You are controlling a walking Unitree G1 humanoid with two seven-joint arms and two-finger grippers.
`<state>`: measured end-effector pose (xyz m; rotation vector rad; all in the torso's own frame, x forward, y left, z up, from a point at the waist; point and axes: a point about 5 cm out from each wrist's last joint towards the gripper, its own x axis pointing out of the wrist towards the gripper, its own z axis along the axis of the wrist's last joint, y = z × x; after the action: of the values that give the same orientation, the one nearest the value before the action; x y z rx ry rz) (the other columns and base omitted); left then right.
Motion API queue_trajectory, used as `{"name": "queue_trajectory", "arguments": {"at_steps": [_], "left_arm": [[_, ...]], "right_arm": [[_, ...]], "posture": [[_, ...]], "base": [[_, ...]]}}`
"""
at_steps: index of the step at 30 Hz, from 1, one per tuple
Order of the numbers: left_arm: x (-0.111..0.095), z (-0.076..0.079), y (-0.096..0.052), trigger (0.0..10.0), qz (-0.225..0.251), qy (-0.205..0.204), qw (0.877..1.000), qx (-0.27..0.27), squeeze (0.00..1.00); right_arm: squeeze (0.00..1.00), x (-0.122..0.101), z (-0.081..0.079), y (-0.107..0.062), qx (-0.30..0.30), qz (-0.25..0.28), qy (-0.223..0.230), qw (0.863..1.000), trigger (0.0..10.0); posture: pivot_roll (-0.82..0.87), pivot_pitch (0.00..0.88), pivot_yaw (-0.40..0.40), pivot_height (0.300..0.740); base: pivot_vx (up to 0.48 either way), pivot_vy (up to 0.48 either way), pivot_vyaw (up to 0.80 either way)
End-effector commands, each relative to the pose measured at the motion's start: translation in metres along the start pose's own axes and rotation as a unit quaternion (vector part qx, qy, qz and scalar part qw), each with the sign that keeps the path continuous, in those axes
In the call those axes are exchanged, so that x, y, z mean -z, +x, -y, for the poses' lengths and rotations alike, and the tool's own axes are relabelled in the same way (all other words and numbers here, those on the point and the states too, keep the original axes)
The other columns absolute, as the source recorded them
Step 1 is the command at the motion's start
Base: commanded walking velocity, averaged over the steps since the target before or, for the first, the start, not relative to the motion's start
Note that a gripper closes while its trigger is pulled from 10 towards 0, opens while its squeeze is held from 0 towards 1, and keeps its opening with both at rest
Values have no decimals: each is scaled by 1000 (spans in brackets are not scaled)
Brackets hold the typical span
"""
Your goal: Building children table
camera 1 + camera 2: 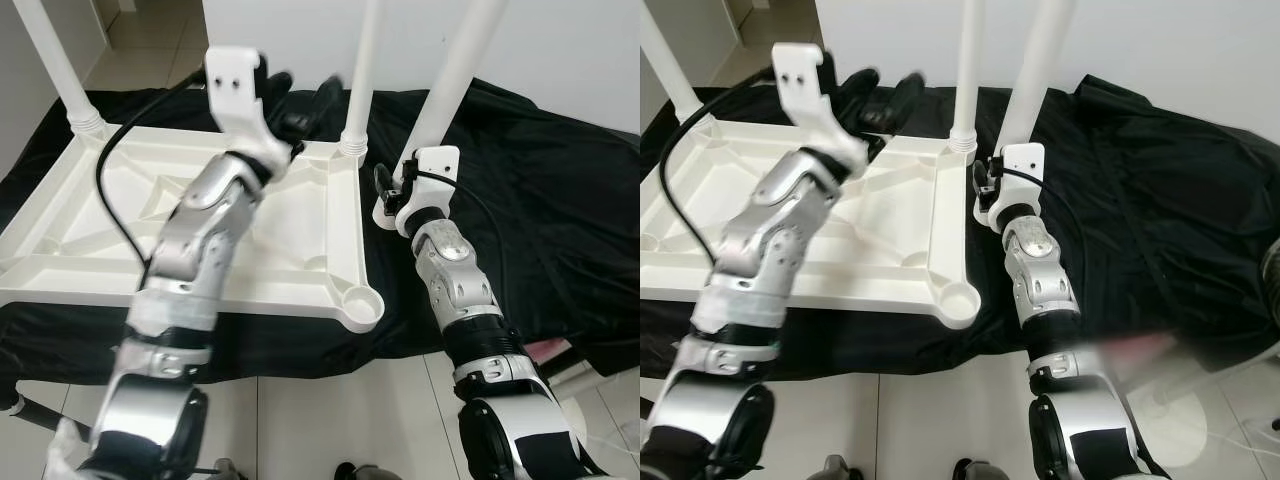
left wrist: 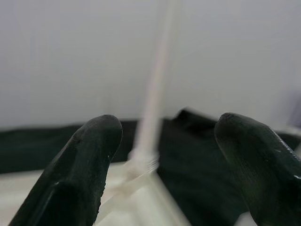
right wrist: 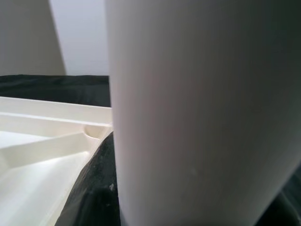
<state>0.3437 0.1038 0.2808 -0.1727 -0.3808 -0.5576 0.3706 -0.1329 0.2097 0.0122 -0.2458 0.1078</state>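
Two legs stood in the upturned tabletop (image 1: pixel 300 250); right gripper (image 1: pixel 386 192) clasped a third leg (image 1: pixel 455 75), near socket (image 1: pixel 360 300) unfilled; left gripper (image 1: pixel 305 105) hung released

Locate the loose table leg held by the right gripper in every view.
Left eye: loose leg, upper right of centre, leaning.
Right eye: upper centre.
Left wrist: cannot tell.
Right wrist: close up, centre to right.
Shared landmark: upside-down tabletop, beside the leg.

No text, label, brand, number or sign can be read anywhere in these pictures (the white plastic and the black cloth are plain, and the wrist views are too blurred for any lettering).
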Motion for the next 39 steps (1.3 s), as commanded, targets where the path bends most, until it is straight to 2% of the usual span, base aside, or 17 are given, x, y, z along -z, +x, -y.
{"name": "queue_trajectory", "arguments": {"at_steps": [1, 4, 5, 10, 14, 21, 23, 25, 27, 30, 31, 32, 39], "left_arm": [[6, 2, -4, 10000, -19, 15, 999, 42, 0], [14, -4, -11, 10000, -35, 28, 998, 32, 0], [25, -11, -20, 10000, -55, 40, 997, 25, 0], [32, -16, -28, 10000, -65, 50, 996, 21, 0], [43, -17, -45, 10000, -90, 80, 991, 64, 0], [61, -20, -65, 10000, -131, 73, 984, 92, 0], [62, -20, -65, 10000, -132, 73, 984, 93, 0], [66, -18, -76, 10000, -144, 72, 979, 121, 0], [67, -17, -79, 10000, -148, 72, 978, 129, 0], [68, -14, -98, 10000, -163, 71, 968, 176, 0], [68, -14, -98, 10000, -163, 71, 968, 176, 0], [67, -15, -107, 10000, -173, 58, 963, 197, 0], [64, -12, -116, 10000, -177, 34, 957, 229, 0]], "right_arm": [[0, -4, 4, -2, 10, 13, 7, 1000, 10000], [0, -3, 6, -4, 16, 13, 12, 1000, 10000], [0, -4, 9, -7, 24, 17, 15, 999, 10000], [0, -5, 10, -8, 27, 20, 14, 999, 10000], [0, -5, 15, -11, 34, 20, 8, 999, 10000], [0, -2, 20, -17, 41, 13, 1, 999, 10000], [0, -1, 21, -17, 41, 12, 1, 999, 10000], [0, 0, 22, -19, 44, 9, -1, 999, 10000], [0, 0, 23, -19, 45, 8, -1, 999, 10000], [0, 1, 26, -22, 50, 6, -3, 999, 10000], [0, 1, 26, -22, 50, 6, -3, 999, 10000], [0, 2, 28, -22, 51, 4, -4, 999, 10000], [0, 3, 28, -22, 52, 2, -5, 999, 10000]], "posture": [[-28, 81, -20, 740], [-28, 81, -20, 740], [-28, 79, -21, 740], [-30, 79, -21, 740], [-26, 81, -23, 740], [-26, 81, -22, 740], [-26, 81, -22, 740], [-29, 81, -22, 740], [-29, 81, -22, 740], [-30, 82, -19, 740], [-30, 82, -19, 740], [-27, 84, -18, 740], [-23, 85, -18, 740]], "base": [[0, 0, 0], [0, 0, 0], [0, 0, 0], [0, 0, 0], [0, 0, 0], [0, 0, 0], [0, 0, 0], [0, 0, 0], [0, 0, 0], [0, 0, 0], [0, 0, 0], [0, 0, 0], [0, 0, 0]]}}
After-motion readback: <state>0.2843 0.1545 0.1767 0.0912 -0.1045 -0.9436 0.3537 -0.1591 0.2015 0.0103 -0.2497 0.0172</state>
